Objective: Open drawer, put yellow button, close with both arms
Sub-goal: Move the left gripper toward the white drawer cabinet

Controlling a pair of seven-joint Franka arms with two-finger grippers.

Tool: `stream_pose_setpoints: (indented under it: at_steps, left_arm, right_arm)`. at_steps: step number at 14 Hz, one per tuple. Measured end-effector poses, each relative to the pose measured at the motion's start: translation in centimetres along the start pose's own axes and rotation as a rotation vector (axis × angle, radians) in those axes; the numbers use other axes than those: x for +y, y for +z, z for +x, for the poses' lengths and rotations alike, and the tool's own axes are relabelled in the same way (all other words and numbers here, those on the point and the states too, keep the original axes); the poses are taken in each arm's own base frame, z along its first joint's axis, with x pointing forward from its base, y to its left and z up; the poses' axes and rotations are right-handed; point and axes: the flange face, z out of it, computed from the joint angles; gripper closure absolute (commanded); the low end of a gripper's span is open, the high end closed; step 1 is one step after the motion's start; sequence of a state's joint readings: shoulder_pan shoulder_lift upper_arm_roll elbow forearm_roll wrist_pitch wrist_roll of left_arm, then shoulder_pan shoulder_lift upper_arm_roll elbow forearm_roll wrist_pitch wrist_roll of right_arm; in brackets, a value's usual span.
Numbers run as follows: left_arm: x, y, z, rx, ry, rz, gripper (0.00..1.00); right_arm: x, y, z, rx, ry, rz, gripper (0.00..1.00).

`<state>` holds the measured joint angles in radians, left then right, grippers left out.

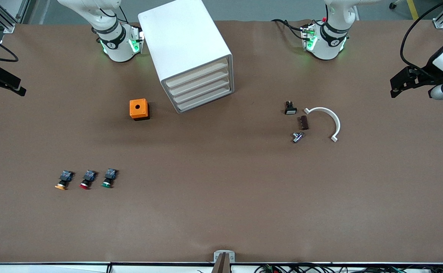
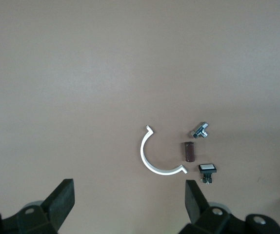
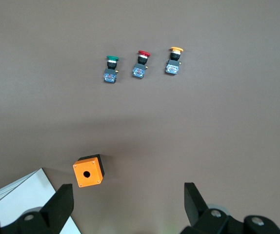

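Drawer (image 1: 198,74), the uppermost of four in the white cabinet (image 1: 183,41) at the upper middle of the front view, sits flush with the three below it, so nothing of the job has begun as far as I can see. It has yet to be pulled out, the button has yet to go in, and the closing with both arms is left as well.

Down in the lower left of the front view, the yellow button (image 1: 63,180) lies on the bench (image 1: 221,212) at the end of a row of three, with the red button (image 1: 87,179) beside it and the green button (image 1: 109,178) after that. Its long axis runs nearly straight toward the front camera, leaning a little, with the yellow cap at the nearer end and the blue block pointing back toward the robots' bases. It lies on its side, not standing on its cap.

An orange box (image 1: 139,109) with a hole in its top rests between the row and the cabinet.

Both arms wait at the edges. Up at the left edge of the front view, the right hand (image 1: 1,81) hangs released and grasps nothing; its wrist view shows its fingers (image 3: 62,207) spread wide above the orange box. At the right edge, the left hand (image 1: 409,81) is likewise released and empty, above the curved white clip (image 2: 155,156) and small parts.
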<state>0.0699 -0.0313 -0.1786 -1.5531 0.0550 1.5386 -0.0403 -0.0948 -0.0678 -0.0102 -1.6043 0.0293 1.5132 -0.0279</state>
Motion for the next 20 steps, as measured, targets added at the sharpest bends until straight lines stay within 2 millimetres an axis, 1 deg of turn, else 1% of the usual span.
stream_pose_setpoints:
  at_steps: [7, 10, 15, 17, 18, 20]
  left_arm:
    - [0.2, -0.1, 0.0, 0.001, 0.004, 0.000, 0.00]
    - [0.2, 0.0, 0.3, 0.002, 0.007, -0.002, 0.00]
    - [0.8, 2.7, 1.8, -0.047, 0.014, -0.034, 0.00]
    - [1.2, 3.5, 2.2, -0.063, -0.011, -0.050, 0.00]
    - [1.6, 3.9, 2.4, -0.071, -0.044, -0.055, 0.00]
    - [3.4, 5.1, 2.9, -0.103, -0.143, -0.082, 0.00]
  right_arm:
    - [0.0, -0.2, 0.2, 0.021, -0.001, -0.001, 0.00]
    - [-0.1, -0.3, 0.2, 0.026, -0.002, -0.001, 0.00]
    - [-0.2, -0.3, 0.2, 0.027, -0.004, -0.001, 0.00]
    - [-0.2, -0.3, 0.2, 0.027, -0.005, -0.001, 0.00]
    - [-0.2, -0.3, 0.3, 0.027, -0.005, -0.001, 0.00]
    - [-0.2, -0.3, 0.3, 0.027, -0.005, -0.001, 0.00]
